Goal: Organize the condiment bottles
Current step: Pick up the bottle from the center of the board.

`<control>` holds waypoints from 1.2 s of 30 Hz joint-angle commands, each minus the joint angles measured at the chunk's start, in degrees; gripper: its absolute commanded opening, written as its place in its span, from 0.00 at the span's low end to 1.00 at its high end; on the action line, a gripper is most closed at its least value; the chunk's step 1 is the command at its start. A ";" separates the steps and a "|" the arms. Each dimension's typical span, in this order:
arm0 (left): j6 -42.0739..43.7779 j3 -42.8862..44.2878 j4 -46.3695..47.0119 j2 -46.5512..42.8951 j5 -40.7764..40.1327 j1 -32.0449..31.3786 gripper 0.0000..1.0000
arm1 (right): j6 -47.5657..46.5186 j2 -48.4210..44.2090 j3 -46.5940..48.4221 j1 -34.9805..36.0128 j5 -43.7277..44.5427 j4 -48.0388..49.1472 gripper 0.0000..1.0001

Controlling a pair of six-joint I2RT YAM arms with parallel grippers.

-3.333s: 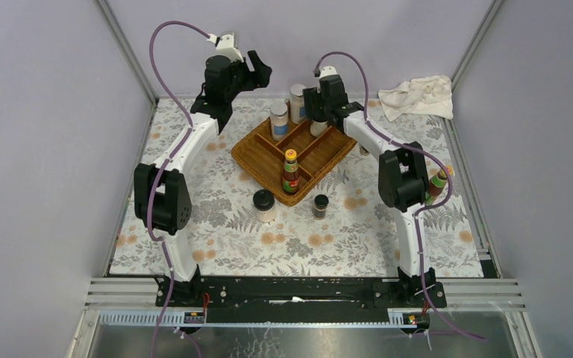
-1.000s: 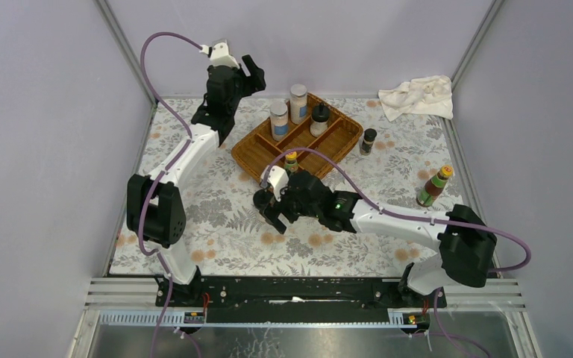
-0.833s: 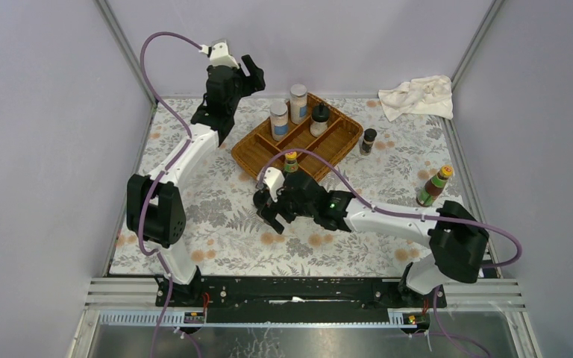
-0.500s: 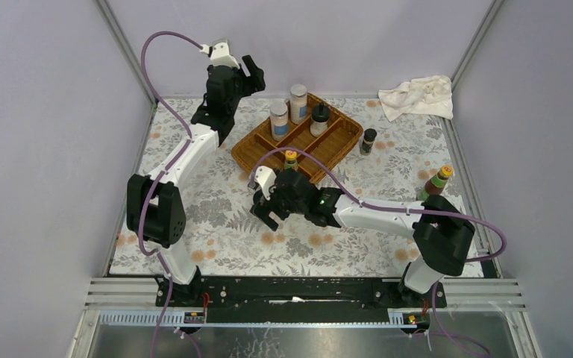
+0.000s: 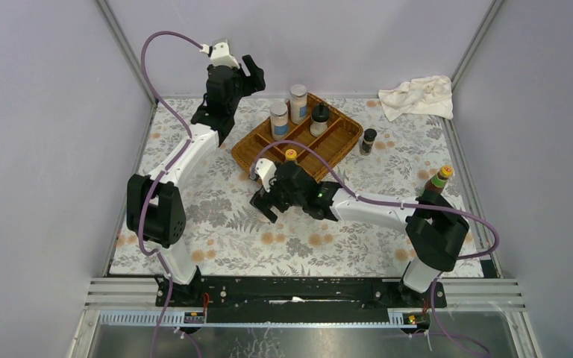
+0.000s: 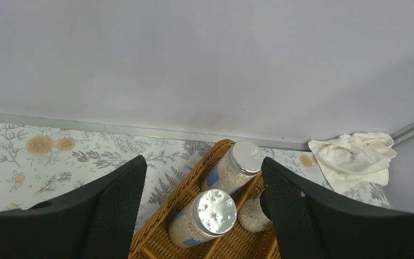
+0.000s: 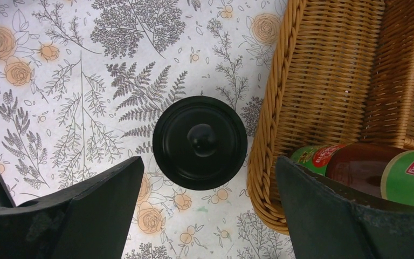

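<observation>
Hovering above the black-lidded jar (image 7: 199, 142), which stands on the counter (image 7: 86, 81) just beside the wicker tray (image 7: 312, 81), the right fingers (image 7: 86, 210) gape wide and empty. The jar is probably rigid, smooth and light, so clasp the round lid's sides squarely. Farther back, the left fingers (image 6: 113, 210) hang spread, holding nothing, above the shakers (image 6: 214, 213).

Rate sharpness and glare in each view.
Top external: evenly lit, sharp, faint shadows. Left wrist: glare on the lid of the near shaker; left fingers dark, featureless. Right wrist: black-lidded jar and wicker tray crisp; right fingers soft at the bottom corners.
</observation>
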 commanded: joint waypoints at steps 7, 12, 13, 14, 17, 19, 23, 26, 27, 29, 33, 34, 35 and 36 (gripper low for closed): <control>1.17 -0.47 3.73 1.31 0.16 -0.27 0.83 | -0.83 2.97 4.48 -1.19 -2.73 1.43 1.00; 1.43 -0.47 3.81 1.44 0.03 -0.34 0.83 | -0.68 4.41 5.43 -1.42 -3.59 1.61 1.00; 1.49 -0.42 3.81 1.40 0.04 -0.34 0.83 | -0.59 4.61 5.49 -1.50 -3.80 1.68 1.00; 1.48 -0.43 3.84 1.44 0.00 -0.34 0.83 | -0.52 4.74 5.53 -1.59 -4.05 1.75 1.00; 1.61 -0.40 3.89 1.50 -0.03 -0.26 0.83 | -0.42 5.39 5.70 -1.87 -4.62 1.99 1.00; 1.65 -0.43 3.95 1.59 -0.10 -0.24 0.83 | -0.31 5.73 5.84 -2.05 -5.04 2.15 1.00; 1.65 -0.46 3.99 1.81 -0.10 -0.25 0.83 | -0.21 6.43 6.34 -2.42 -6.09 2.16 1.00; 1.63 -0.45 4.07 2.07 -0.17 -0.24 0.83 | -0.22 7.00 6.74 -2.69 -6.66 2.05 1.00; 1.62 -0.41 4.08 2.11 -0.18 -0.25 0.83 | -0.26 7.08 6.88 -2.77 -6.92 2.05 1.00; 1.65 -0.45 4.08 2.18 -0.17 -0.24 0.83 | -0.22 7.42 7.19 -2.93 -7.35 1.99 1.00; 1.74 -0.42 4.08 2.26 -0.37 -0.23 0.83 | -0.04 8.03 7.30 -3.13 -7.87 2.15 1.00; 1.74 -0.36 4.08 2.25 -0.37 -0.13 0.83 | 0.04 8.13 7.22 -3.20 -8.04 2.29 1.00; 1.74 -0.39 4.08 2.35 -0.37 -0.11 0.83 | 0.03 8.21 7.21 -3.22 -8.24 2.36 0.99; 1.69 -0.40 4.08 2.35 -0.30 -0.16 0.83 | 0.13 8.26 7.20 -3.30 -8.42 2.38 0.99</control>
